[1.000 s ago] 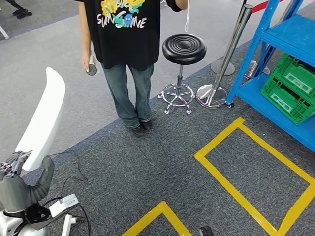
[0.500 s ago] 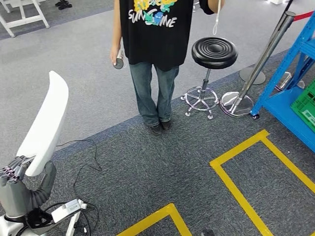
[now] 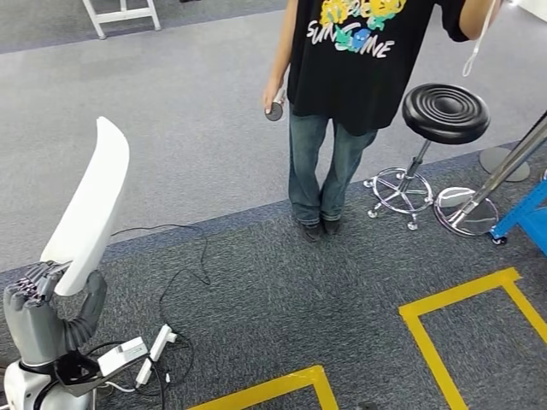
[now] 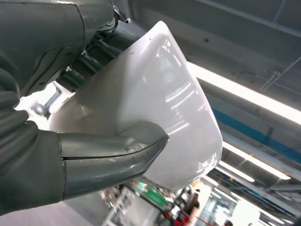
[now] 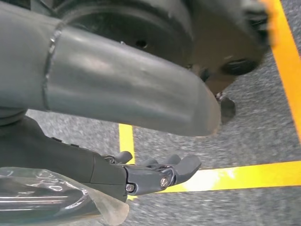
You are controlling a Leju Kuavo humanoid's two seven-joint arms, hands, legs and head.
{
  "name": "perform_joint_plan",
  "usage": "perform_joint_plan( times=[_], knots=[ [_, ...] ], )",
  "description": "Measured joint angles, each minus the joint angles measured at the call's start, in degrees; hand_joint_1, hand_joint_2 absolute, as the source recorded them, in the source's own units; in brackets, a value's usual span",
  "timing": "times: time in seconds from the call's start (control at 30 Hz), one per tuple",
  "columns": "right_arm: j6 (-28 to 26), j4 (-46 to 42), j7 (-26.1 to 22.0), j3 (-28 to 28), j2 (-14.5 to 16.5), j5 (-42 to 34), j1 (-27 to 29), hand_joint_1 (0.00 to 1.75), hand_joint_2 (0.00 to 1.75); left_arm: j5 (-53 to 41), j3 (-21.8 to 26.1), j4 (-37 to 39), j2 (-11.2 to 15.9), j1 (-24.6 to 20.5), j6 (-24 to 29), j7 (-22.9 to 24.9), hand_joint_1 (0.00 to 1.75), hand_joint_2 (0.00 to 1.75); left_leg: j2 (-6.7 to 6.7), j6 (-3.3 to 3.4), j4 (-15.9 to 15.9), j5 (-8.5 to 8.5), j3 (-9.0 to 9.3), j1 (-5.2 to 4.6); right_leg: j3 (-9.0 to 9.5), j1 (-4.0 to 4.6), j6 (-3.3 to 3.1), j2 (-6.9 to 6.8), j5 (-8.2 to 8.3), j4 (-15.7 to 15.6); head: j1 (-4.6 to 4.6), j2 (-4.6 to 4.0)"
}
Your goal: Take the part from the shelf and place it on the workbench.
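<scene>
A long curved white part stands upright at the lower left of the head view, and my left hand grips its lower end. Up close, the left wrist view has the glossy white part clamped between the thick grey thumb and the darker fingers. My right hand hangs over the grey carpet with its fingers stretched out and nothing in them.
A person in a black T-shirt and jeans stands ahead, with a black stool beside them. A steel post base and a blue shelf foot lie at right. Cables and a power strip lie near my left side. Yellow tape marks the carpet.
The camera has swung left: the person, stool and yellow tape slid right and the green crates on the blue shelf left the picture. My left hand keeps its hold on the white part.
</scene>
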Motion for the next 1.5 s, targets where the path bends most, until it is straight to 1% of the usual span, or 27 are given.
perform_joint_plan(
  times=[0.07,0.13,0.17,0.23,0.3,0.37,0.4,0.47,0.5,0.57,0.6,0.67,0.73,0.8,0.87,0.9,0.97,1.03,1.1,1.17,1.2,1.27,1.3,1.37,1.4,1.43,1.5],
  knots=[
    [0.01,0.01,-0.08,0.01,-0.02,-0.39,-0.1,0.0,0.0,-0.84,-0.18,0.3,-0.05,-0.67,0.0,0.68,1.75,1.75,-1.31,-0.68,0.43,-0.1,-0.37,0.08,2.0,-0.18,-0.22,1.92,0.83,-3.75,-0.03,0.01],
    [-0.46,-0.02,-0.07,0.0,0.1,-0.97,-0.16,0.0,0.0,-1.57,-0.36,0.54,-0.01,-1.08,0.0,1.48,1.75,1.75,-2.46,-1.25,0.5,0.08,-0.75,0.22,2.49,-0.13,-0.82,1.39,0.71,-4.04,-0.07,0.01],
    [-0.91,-0.04,-0.04,-0.01,0.2,-1.26,-0.2,0.0,0.0,-1.97,-0.43,0.61,0.06,-1.19,0.01,1.91,1.75,1.75,-2.01,-1.5,0.71,-0.05,-0.89,0.21,2.6,-0.13,-1.13,0.77,0.77,-4.15,-0.08,0.01],
    [-1.62,-0.09,-0.02,-0.02,0.39,-1.59,-0.21,0.0,0.0,-2.74,-0.61,0.73,0.19,-1.67,0.02,2.92,1.75,1.75,0.69,-2.0,3.48,-1.72,-2.11,0.12,2.87,-0.13,-1.77,-0.6,0.79,-4.35,-0.33,0.01],
    [-1.89,-0.13,-0.02,-0.01,0.55,-1.82,-0.11,0.0,0.0,-3.21,-0.93,0.83,0.33,-2.27,0.02,3.63,1.75,1.75,3.33,-2.43,10.54,-5.12,-5.44,0.16,3.04,0.12,-2.25,-2.18,0.57,-4.38,-0.53,0.01],
    [-1.98,-0.16,-0.02,-0.01,0.65,-1.95,-0.09,0.0,0.0,-3.37,-1.22,1.03,0.47,-2.47,0.01,3.89,1.75,1.75,3.78,-2.57,16.45,-6.9,-8.42,0.3,3.19,0.28,-2.46,-3.8,0.29,-4.37,-0.54,0.01],
    [-1.99,-0.19,-0.02,-0.01,0.66,-1.96,-0.13,0.0,0.0,-3.44,-1.31,1.13,0.51,-2.47,0.01,3.93,1.75,1.75,3.85,-2.49,16.59,-6.21,-8.57,0.31,3.34,0.34,-2.5,-4.52,0.13,-4.37,-0.55,0.01],
    [-1.99,-0.28,-0.02,-0.01,0.72,-1.97,-0.24,0.0,0.0,-3.57,-1.45,1.26,0.61,-2.54,0.0,4.02,1.75,1.75,4.8,-1.91,10.61,-2.24,-5.69,0.1,3.94,0.48,-2.49,-5.87,-0.32,-4.39,-0.55,0.01],
    [-2.0,-0.33,-0.03,-0.01,0.81,-1.97,-0.28,0.0,0.0,-3.61,-1.48,1.27,0.67,-2.64,0.0,4.06,1.75,1.75,6.37,-1.42,6.83,-0.67,-3.77,-0.32,4.26,0.61,-2.38,-6.49,-0.59,-4.4,-0.53,0.01],
    [-2.01,-0.39,-0.02,-0.01,0.98,-1.98,-0.29,0.0,0.0,-3.61,-1.58,1.28,0.75,-3.0,0.0,4.14,1.75,1.75,8.94,-0.49,1.69,0.43,-1.37,-1.22,4.59,0.85,-1.98,-7.68,-1.03,-4.45,-0.6,0.01],
    [-2.02,-0.42,-0.01,-0.01,1.08,-1.98,-0.29,0.0,0.0,-3.62,-1.64,1.29,0.79,-3.11,0.0,4.16,1.75,1.75,9.34,-0.22,1.09,0.05,-1.19,-1.56,4.67,0.95,-1.71,-8.36,-1.17,-4.53,-0.61,0.01],
    [-2.02,-0.5,0.02,-0.01,1.2,-1.97,-0.41,0.0,0.0,-3.65,-1.73,1.29,0.88,-3.14,0.01,4.17,1.75,1.75,7.96,0.16,0.3,0.13,-1.04,-1.46,4.9,0.94,-1.14,-9.33,-1.56,-4.64,-0.61,0.01],
    [-2.01,-0.58,-0.11,-0.01,1.25,-1.99,-0.62,0.0,0.0,-3.66,-1.83,1.29,0.96,-3.26,0.03,4.27,1.75,1.75,6.52,0.59,-0.47,0.4,-0.53,-0.95,4.1,0.82,-0.66,-7.04,-3.06,-2.47,-0.54,0.01],
    [-1.99,-0.62,-0.33,-0.01,1.25,-2.07,-0.6,0.0,0.0,-3.68,-2.13,1.3,0.96,-3.51,0.03,4.74,1.75,1.75,5.12,0.88,-0.73,0.46,-0.24,-0.58,0.72,0.64,-0.35,-3.6,-5.9,4.05,-0.23,0.01],
    [-2.08,-0.63,-0.46,-0.01,1.25,-2.22,-0.41,0.0,0.0,-3.77,-2.51,1.33,0.97,-3.57,0.02,5.41,1.75,1.75,3.5,0.97,-0.68,0.4,-0.18,-0.46,-3.36,0.45,0.01,-2.6,-7.52,10.5,0.03,0.01],
    [-2.14,-0.64,-0.5,-0.01,1.25,-2.32,-0.32,0.0,0.0,-3.81,-2.66,1.33,0.98,-3.57,0.02,5.64,1.75,1.75,2.61,0.93,-0.64,0.35,-0.11,-0.37,-4.37,0.35,0.19,-2.5,-6.82,11.27,0.04,0.01],
    [-2.24,-0.65,-0.55,-0.01,1.25,-2.51,-0.27,0.0,0.0,-3.86,-2.81,1.34,0.98,-3.58,0.02,5.89,1.75,1.75,0.89,0.53,-0.39,0.09,0.15,-0.02,-3.11,0.0,0.59,-1.97,-2.46,6.39,0.07,0.01],
    [-2.21,-0.67,-0.63,-0.01,1.25,-2.63,-0.3,0.0,0.0,-3.85,-2.87,1.35,0.97,-3.67,0.02,5.93,1.75,1.75,-0.6,-0.22,0.3,-0.4,0.07,0.25,-0.12,-0.54,0.91,0.43,0.8,-0.61,0.15,0.01],
    [-1.97,-0.7,-0.67,-0.01,1.21,-2.64,-0.32,0.0,0.0,-3.85,-2.96,1.36,0.97,-3.84,0.02,6.07,1.75,1.75,-1.85,-0.98,0.77,-0.54,-0.42,0.36,1.35,-0.68,0.49,1.93,1.0,-3.35,0.22,0.01],
    [-1.6,-0.72,-0.66,-0.01,1.05,-2.6,-0.37,0.0,0.0,-3.93,-3.03,1.36,1.01,-3.88,0.02,6.26,1.75,1.75,-2.67,-1.53,0.76,-0.4,-0.74,0.52,1.64,-0.53,-0.42,0.95,0.97,-3.63,0.22,0.02],
    [-1.44,-0.72,-0.67,-0.01,0.9,-2.6,-0.37,0.0,0.0,-3.97,-3.05,1.36,1.04,-3.91,0.02,6.32,1.75,1.75,-1.93,-1.79,1.12,-0.64,-0.91,0.48,1.79,-0.53,-0.79,0.35,1.01,-3.73,0.1,0.02],
    [-1.2,-0.72,-0.7,-0.01,0.65,-2.61,-0.32,0.0,0.0,-4.02,-3.1,1.37,1.09,-4.14,0.02,6.38,1.75,1.75,1.16,-2.28,4.74,-2.71,-2.51,0.4,2.15,-0.5,-1.47,-1.02,0.97,-4.02,-0.25,0.01],
    [-1.15,-0.72,-0.71,-0.01,0.56,-2.64,-0.23,0.0,0.0,-4.03,-3.12,1.41,1.09,-4.27,0.02,6.39,1.75,1.75,2.76,-2.49,8.2,-4.39,-4.11,0.39,2.31,-0.36,-1.72,-1.74,0.85,-4.06,-0.44,0.01],
    [-1.12,-0.72,-0.71,-0.01,0.53,-2.66,-0.1,0.0,0.0,-4.14,-3.14,1.58,1.09,-4.34,0.02,6.4,1.75,1.75,3.74,-2.69,15.18,-7.0,-7.58,0.55,2.5,-0.12,-2.05,-3.33,0.57,-4.05,-0.51,0.01],
    [-1.11,-0.72,-0.69,-0.01,0.51,-2.67,-0.09,0.0,0.0,-4.2,-3.14,1.68,1.09,-4.31,0.02,6.4,1.75,1.75,3.83,-2.66,16.61,-6.97,-8.37,0.58,2.63,-0.03,-2.1,-4.09,0.41,-4.05,-0.51,0.01],
    [-1.09,-0.72,-0.69,-0.01,0.49,-2.67,-0.12,0.0,0.0,-4.26,-3.14,1.76,1.09,-4.29,0.01,6.4,1.75,1.75,3.93,-2.52,15.76,-5.83,-8.03,0.57,2.82,0.06,-2.13,-4.81,0.25,-4.04,-0.51,0.01],
    [-1.07,-0.72,-0.72,-0.01,0.46,-2.72,-0.2,0.0,0.0,-4.28,-3.14,1.81,1.11,-4.29,0.02,6.38,1.75,1.75,5.31,-1.75,8.77,-1.88,-4.58,0.23,3.42,0.23,-2.1,-6.11,-0.17,-4.09,-0.51,0.01]
  ],
)
